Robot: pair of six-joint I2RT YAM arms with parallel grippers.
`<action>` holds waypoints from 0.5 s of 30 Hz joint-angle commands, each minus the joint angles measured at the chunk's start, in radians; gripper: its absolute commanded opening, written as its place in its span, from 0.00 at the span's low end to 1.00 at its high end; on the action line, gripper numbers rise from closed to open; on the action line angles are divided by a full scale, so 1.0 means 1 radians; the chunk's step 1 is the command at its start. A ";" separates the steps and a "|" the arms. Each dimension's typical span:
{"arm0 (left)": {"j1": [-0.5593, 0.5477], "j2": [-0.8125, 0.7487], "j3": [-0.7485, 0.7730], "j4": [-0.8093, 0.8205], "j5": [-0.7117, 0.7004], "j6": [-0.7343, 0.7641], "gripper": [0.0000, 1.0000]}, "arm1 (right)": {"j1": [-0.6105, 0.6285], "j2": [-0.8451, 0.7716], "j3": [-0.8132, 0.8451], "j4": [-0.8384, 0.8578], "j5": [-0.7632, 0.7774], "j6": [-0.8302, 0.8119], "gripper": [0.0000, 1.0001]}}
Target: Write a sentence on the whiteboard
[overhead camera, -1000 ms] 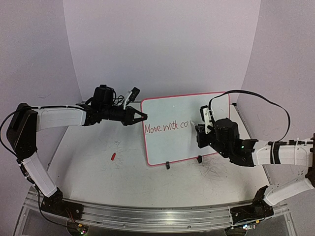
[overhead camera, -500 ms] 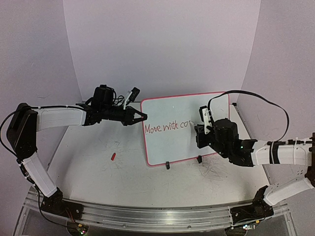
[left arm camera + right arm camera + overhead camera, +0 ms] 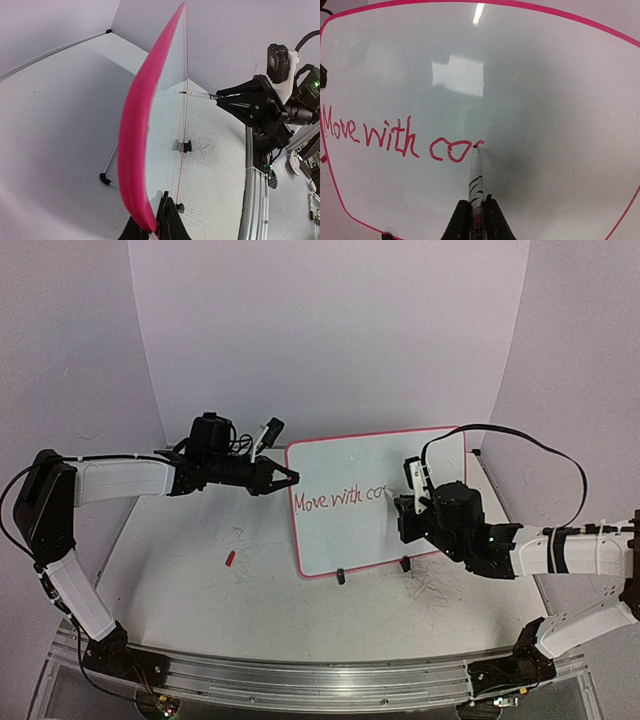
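Observation:
The whiteboard (image 3: pixel 350 535) stands tilted on the table, glossy white with a thin red rim. The sentence (image 3: pixel 337 499) is one line of red lettering that reads "Move with co" plus a fresh stroke (image 3: pixel 385 137). My left gripper (image 3: pixel 292 478) is shut on the board's left edge, and the left wrist view shows its jaws pinching the red rim (image 3: pixel 142 125) at the bottom (image 3: pixel 156 227). My right gripper (image 3: pixel 402 508) is shut on a white marker (image 3: pixel 476 175) with black stripes. The marker's red tip touches the board at the end of the lettering (image 3: pixel 476 212).
A small red marker cap (image 3: pixel 229 559) lies on the table left of the board. Two black clip feet (image 3: pixel 340 576) (image 3: pixel 405 564) hold the board's lower edge. Grey scribbles (image 3: pixel 435 585) mark the table in front of the right arm.
The right gripper has crept slightly down and left with the marker, adding a short red stroke after "co". The left arm and the board have not moved.

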 commanded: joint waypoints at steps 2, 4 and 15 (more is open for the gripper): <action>0.008 -0.010 0.024 -0.050 -0.172 0.129 0.00 | 0.002 -0.009 -0.009 -0.018 -0.019 0.032 0.00; 0.008 -0.010 0.025 -0.050 -0.172 0.129 0.00 | 0.003 -0.010 -0.015 -0.021 -0.023 0.038 0.00; 0.008 -0.008 0.025 -0.051 -0.172 0.130 0.00 | 0.010 -0.014 -0.022 -0.030 -0.030 0.045 0.00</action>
